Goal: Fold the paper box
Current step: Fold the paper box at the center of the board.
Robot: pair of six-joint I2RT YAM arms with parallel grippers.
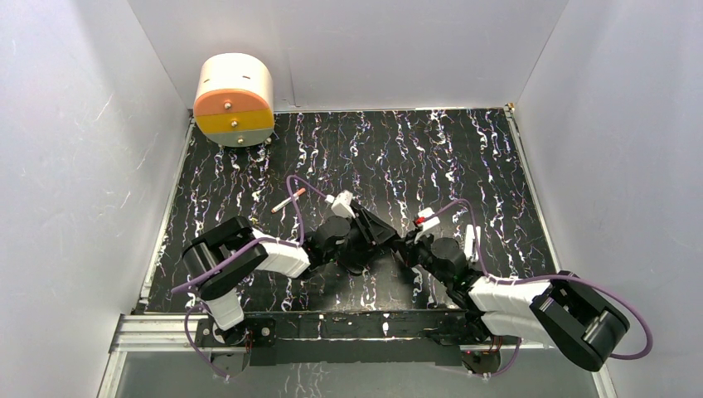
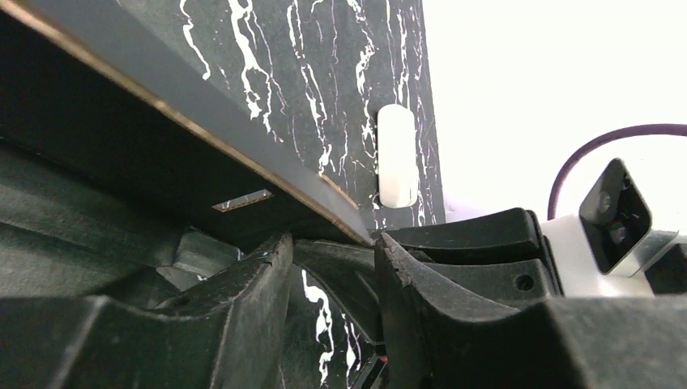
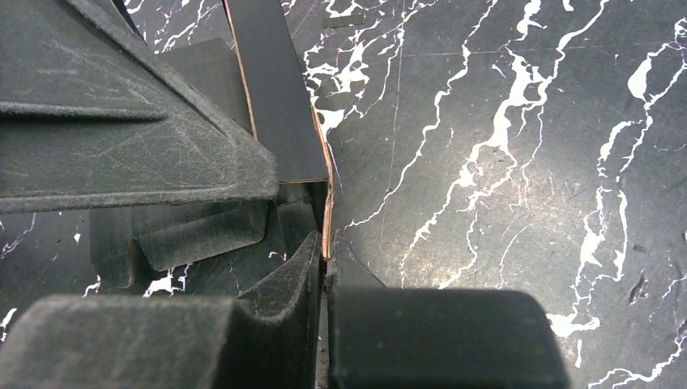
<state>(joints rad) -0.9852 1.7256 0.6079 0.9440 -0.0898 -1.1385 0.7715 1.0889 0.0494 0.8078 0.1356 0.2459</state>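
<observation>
The paper box (image 1: 380, 228) is a matte black card blank, partly raised between my two grippers at the table's middle. My right gripper (image 3: 326, 259) is shut on the brown-cored edge of an upright panel of the box (image 3: 279, 105); it shows in the top view (image 1: 412, 245) to the right of the box. My left gripper (image 2: 332, 243) is open, its fingers apart with marbled table showing between them. A tilted box panel (image 2: 162, 154) lies just above and left of its fingertips. In the top view the left gripper (image 1: 355, 236) is at the box's left side.
A round cream and orange container (image 1: 235, 99) stands at the back left corner. A small white pen with a red tip (image 1: 288, 201) lies behind the left arm. White walls enclose the marbled table (image 1: 464, 157) on three sides. The right wrist camera (image 2: 620, 215) is close to the left gripper.
</observation>
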